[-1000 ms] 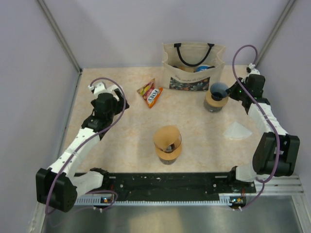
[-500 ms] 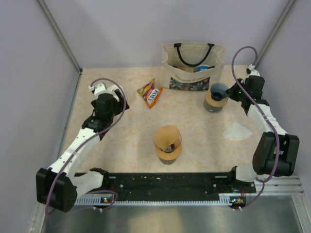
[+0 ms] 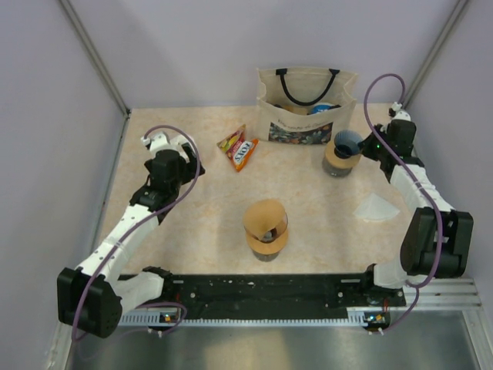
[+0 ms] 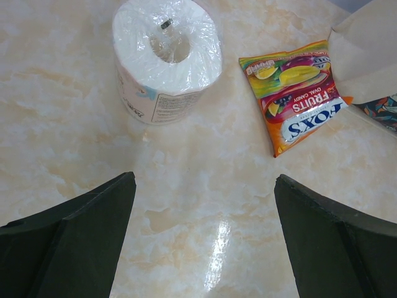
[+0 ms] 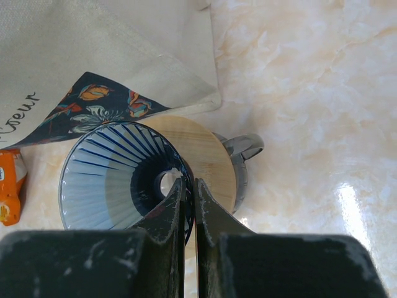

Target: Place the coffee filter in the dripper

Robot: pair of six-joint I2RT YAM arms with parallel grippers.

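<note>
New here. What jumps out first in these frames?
The right claw pinches the rim of the blue ribbed dripper, far right beside the tote bag. The white paper filter lies alone on the table, nearer the arm bases. The left claw hangs wide open, with a candy bag and a wrapped paper roll beyond it.

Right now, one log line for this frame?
left gripper open, empty | right gripper shut on dripper rim | coffee filter on table, not placed

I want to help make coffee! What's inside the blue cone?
Only dark ribs and a small hole at the bottom of the blue cone; the paper filter isn't in it. The right gripper pinches its rim, covering part of the wall.
</note>
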